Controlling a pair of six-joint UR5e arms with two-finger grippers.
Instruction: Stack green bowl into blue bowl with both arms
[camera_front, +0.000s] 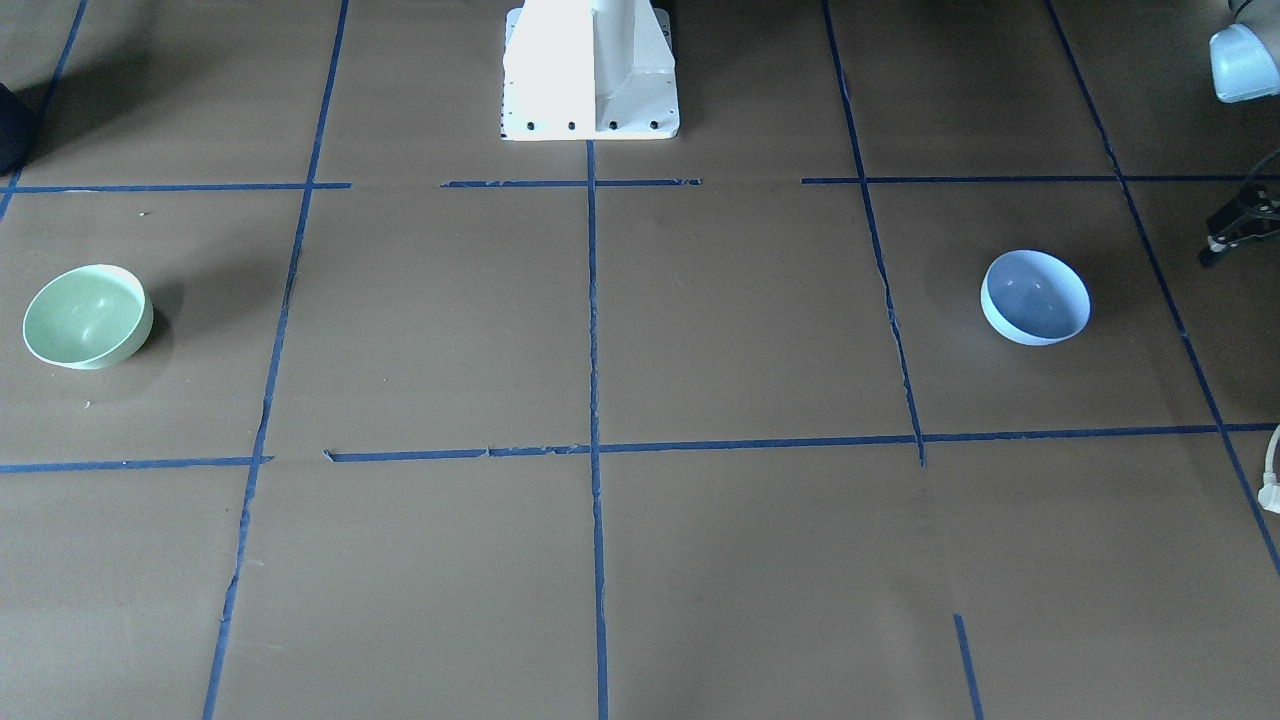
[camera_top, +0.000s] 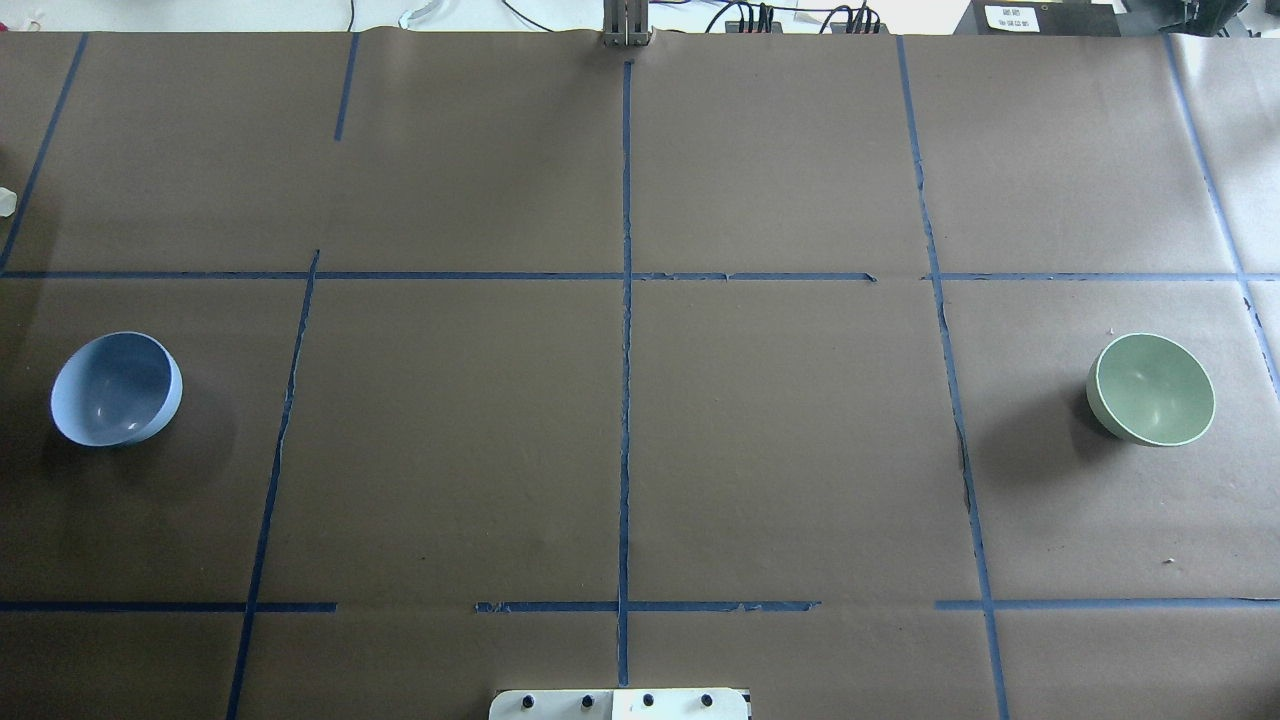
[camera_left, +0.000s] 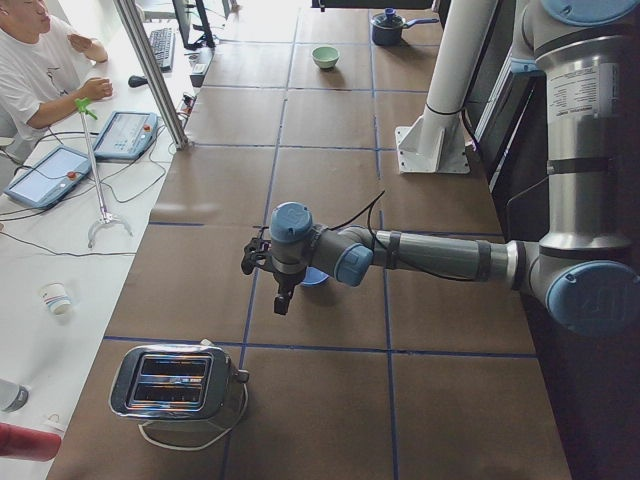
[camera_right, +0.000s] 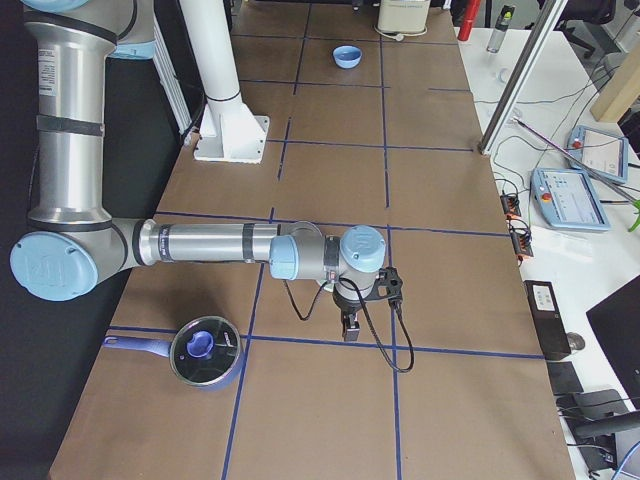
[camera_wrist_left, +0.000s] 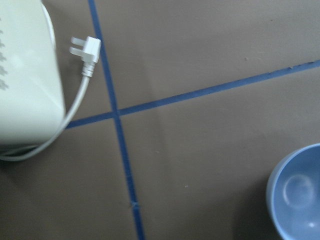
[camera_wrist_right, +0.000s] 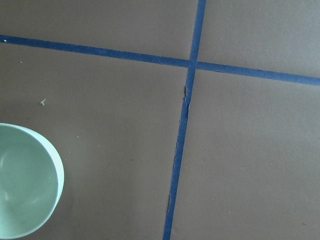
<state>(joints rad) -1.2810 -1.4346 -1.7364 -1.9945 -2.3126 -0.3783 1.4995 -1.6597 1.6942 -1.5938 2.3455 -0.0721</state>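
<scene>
The green bowl (camera_front: 85, 317) is pale mint, smooth and plain. It stands upright on the brown table (camera_top: 780, 450), close beside the right gripper (camera_right: 350, 326). The blue bowl (camera_front: 1035, 297), a pale periwinkle match in size, sits upright just beside the left gripper (camera_left: 283, 298). Whether either pair of jaws is released or clenched cannot be told.

The left pincer (camera_front: 1232, 228) is being cut off by the front view's right edge, its jaws impossible to read. In the left side view, the left arm (camera_left: 430, 255) is covering most of the blue bowl (camera_left: 314, 277). The right pincer (camera_right: 349, 322) is showing too small to judge. Wrist cameras are cropping the blue bowl, the green bowl (camera_wrist_right: 25, 185) and a blurred toaster (camera_wrist_left: 25, 75).
</scene>
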